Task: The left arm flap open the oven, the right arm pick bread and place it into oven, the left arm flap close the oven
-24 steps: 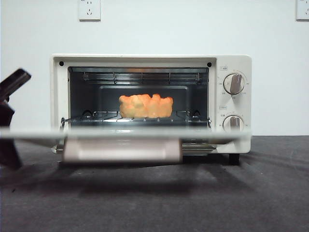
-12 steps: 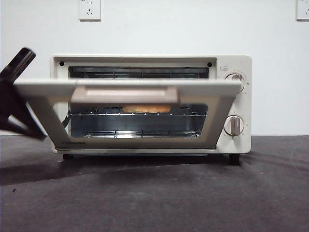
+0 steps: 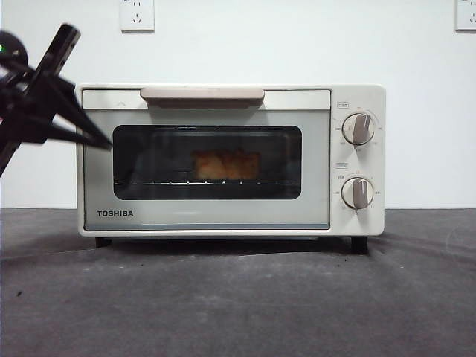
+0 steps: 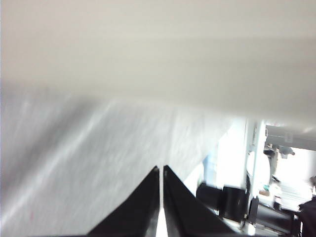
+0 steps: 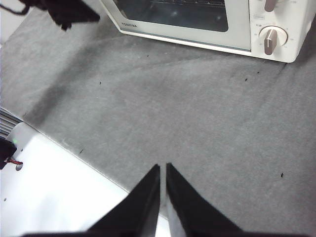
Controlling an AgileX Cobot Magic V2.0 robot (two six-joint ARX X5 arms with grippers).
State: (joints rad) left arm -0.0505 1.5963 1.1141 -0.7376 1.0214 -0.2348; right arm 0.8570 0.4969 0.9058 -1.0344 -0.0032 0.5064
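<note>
The oven (image 3: 230, 159) stands on the dark grey counter (image 3: 238, 297), its glass door upright and flush against the body, the beige handle (image 3: 201, 94) along the top edge. The bread (image 3: 227, 165) sits inside on the wire rack, dimly visible through the window, roughly central.

Judgement: the closing step appears complete; loaf in, door up. What remains, if anything, is for the left arm to draw clear without catching the oven's corner.

The left hand (image 3: 100, 141) hangs at the oven's upper left front corner, its tip at the door's left edge; whether it touches the panel cannot be told. The left wrist view shows its jaws pressed together, clenched on nothing, against a blurred pale surface. The right hand (image 5: 163, 170) waits well back from the oven, over the counter near its edge, jaws likewise closed and empty.

Surroundings: two knobs (image 3: 358, 128) on the control panel, a white wall with a socket (image 3: 137, 15) above. Nothing lies on the counter before the oven to obstruct a retreat.
</note>
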